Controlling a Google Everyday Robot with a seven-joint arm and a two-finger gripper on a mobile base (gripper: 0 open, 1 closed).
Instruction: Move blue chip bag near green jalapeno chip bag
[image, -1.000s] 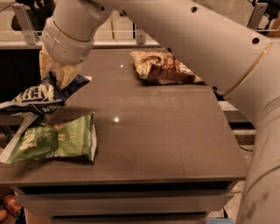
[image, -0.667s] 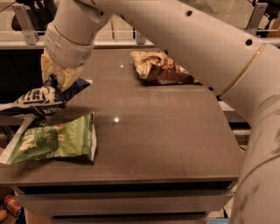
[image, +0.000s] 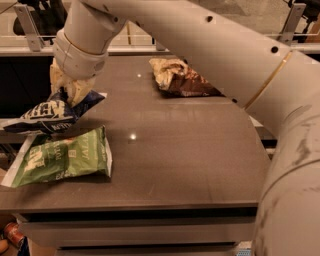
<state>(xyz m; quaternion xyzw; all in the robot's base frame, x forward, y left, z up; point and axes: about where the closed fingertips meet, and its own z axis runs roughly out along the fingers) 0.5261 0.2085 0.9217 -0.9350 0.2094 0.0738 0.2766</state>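
Observation:
The blue chip bag (image: 47, 116) is dark navy with white lettering and hangs over the table's left edge, tilted. My gripper (image: 71, 91) is opening at its upper right corner, just above the green jalapeno chip bag (image: 62, 156). The green bag lies flat at the table's front left, with its left end over the edge. The blue bag's lower edge is right above the green bag's top edge.
A brown-and-tan bag (image: 179, 77) lies at the back centre of the dark table (image: 190, 150). My white arm sweeps from the right across the top of the view. A rail runs behind the table. A red object (image: 11, 233) sits on the floor at the lower left.
The gripper and blue bag have shifted slightly, staying just above the green bag. The green bag has shifted slightly; the brown bag has not moved.

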